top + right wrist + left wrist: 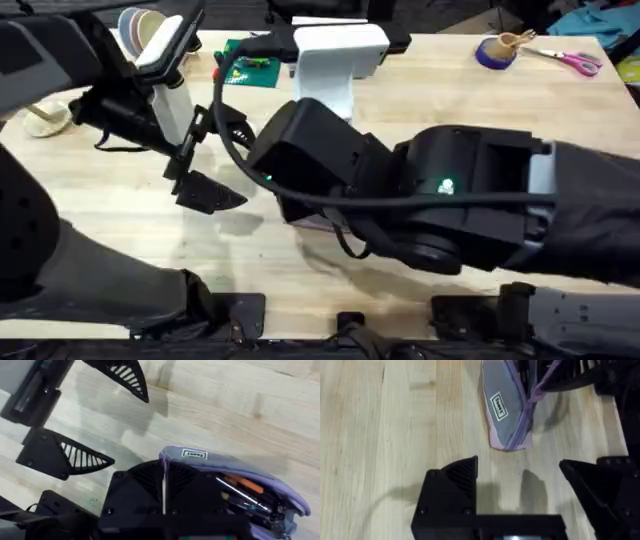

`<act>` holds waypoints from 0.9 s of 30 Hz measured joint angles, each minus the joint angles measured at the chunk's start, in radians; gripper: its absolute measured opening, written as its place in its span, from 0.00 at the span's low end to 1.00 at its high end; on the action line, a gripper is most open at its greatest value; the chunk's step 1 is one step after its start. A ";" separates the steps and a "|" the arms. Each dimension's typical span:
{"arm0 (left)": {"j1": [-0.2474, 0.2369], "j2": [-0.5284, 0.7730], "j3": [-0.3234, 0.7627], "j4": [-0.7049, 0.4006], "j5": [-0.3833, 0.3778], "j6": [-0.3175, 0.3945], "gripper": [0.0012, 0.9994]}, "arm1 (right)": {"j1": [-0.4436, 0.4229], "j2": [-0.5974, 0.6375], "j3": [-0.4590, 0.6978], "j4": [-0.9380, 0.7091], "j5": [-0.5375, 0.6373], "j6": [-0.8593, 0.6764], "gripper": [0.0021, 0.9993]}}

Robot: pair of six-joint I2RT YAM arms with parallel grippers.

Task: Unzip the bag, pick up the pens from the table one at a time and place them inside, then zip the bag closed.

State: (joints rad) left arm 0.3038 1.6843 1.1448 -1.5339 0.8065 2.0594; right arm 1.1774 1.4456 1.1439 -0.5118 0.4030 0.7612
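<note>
Now you are looking at the bag (235, 477) held up above the table (380, 435), open, pens (242, 491) inside. Left gripper (520, 495) is hovering spread apart beside it; right gripper (164, 491) is pinched on its end. Soft fabric is sagging; take the zipper pull.

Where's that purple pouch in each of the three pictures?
Overhead: the pouch is just a sliver under the big right arm, near the middle.
Left wrist: top centre.
Right wrist: lower right, open, with pens inside.
Shared landmark: its white label, seen in both wrist views.
</note>
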 joint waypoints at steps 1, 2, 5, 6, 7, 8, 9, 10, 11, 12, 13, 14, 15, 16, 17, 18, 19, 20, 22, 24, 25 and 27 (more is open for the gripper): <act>0.000 0.000 -0.007 0.003 0.009 0.000 0.99 | -0.001 0.000 0.000 0.000 0.000 -0.002 0.03; 0.000 0.000 -0.014 0.005 0.016 0.000 0.99 | -0.002 0.000 0.000 0.000 0.000 -0.003 0.03; -0.013 0.000 -0.035 0.023 0.031 0.000 0.99 | -0.004 0.000 0.000 0.000 0.000 -0.006 0.03; -0.023 0.000 -0.043 0.031 0.037 0.000 0.99 | -0.005 0.000 0.000 0.000 0.000 -0.006 0.03; -0.034 0.000 -0.050 0.038 0.041 0.000 0.99 | -0.005 0.000 0.000 0.000 0.000 -0.006 0.03; -0.050 0.000 -0.059 0.052 0.045 0.000 0.99 | -0.005 0.000 0.000 0.000 0.000 -0.006 0.03; -0.063 0.000 -0.066 0.063 0.047 0.000 0.99 | -0.005 0.000 0.000 0.000 0.000 -0.006 0.03; -0.081 0.000 -0.075 0.078 0.049 0.000 0.99 | -0.005 0.000 0.000 0.000 0.000 -0.006 0.03; -0.097 0.000 -0.082 0.091 0.052 -0.002 0.99 | -0.005 0.000 0.000 0.000 0.000 -0.007 0.03; -0.113 0.000 -0.090 0.107 0.055 -0.007 0.99 | -0.005 0.000 0.000 0.000 0.000 -0.006 0.03; -0.128 0.000 -0.097 0.122 0.058 -0.016 0.99 | -0.005 0.000 0.000 0.000 0.000 -0.006 0.03; -0.141 0.000 -0.101 0.137 0.061 -0.026 0.99 | -0.005 0.000 0.000 0.000 0.000 -0.006 0.03; -0.153 0.000 -0.106 0.152 0.063 -0.036 0.99 | -0.005 0.000 0.000 0.000 0.000 -0.006 0.03; -0.165 0.000 -0.111 0.167 0.067 -0.049 0.99 | -0.005 0.000 0.000 0.000 0.000 -0.006 0.03; -0.176 0.000 -0.114 0.178 0.070 -0.057 0.99 | -0.005 0.000 0.000 0.000 0.000 -0.007 0.03; -0.185 0.000 -0.116 0.185 0.074 -0.063 0.99 | -0.005 0.000 0.000 0.000 0.000 -0.006 0.03; -0.196 0.000 -0.118 0.190 0.080 -0.069 0.99 | -0.005 0.000 0.000 0.000 0.000 -0.006 0.03; -0.204 0.000 -0.119 0.194 0.084 -0.074 0.99 | -0.005 0.000 0.000 0.000 0.000 -0.006 0.03; -0.225 0.000 -0.120 0.203 0.089 -0.080 0.99 | -0.005 0.000 0.000 0.000 0.000 -0.006 0.03; -0.246 0.000 -0.121 0.217 0.091 -0.086 1.00 | -0.005 0.000 0.000 0.000 0.000 -0.007 0.03; -0.255 0.000 -0.123 0.226 0.092 -0.091 1.00 | -0.005 0.000 0.000 0.000 0.000 -0.006 0.03; -0.271 0.000 -0.125 0.248 0.092 -0.110 1.00 | -0.005 0.000 0.000 0.000 0.000 -0.007 0.03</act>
State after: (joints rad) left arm 0.0326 1.6840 1.0197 -1.2857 0.8982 1.9489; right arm 1.1728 1.4458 1.1439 -0.5114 0.4030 0.7546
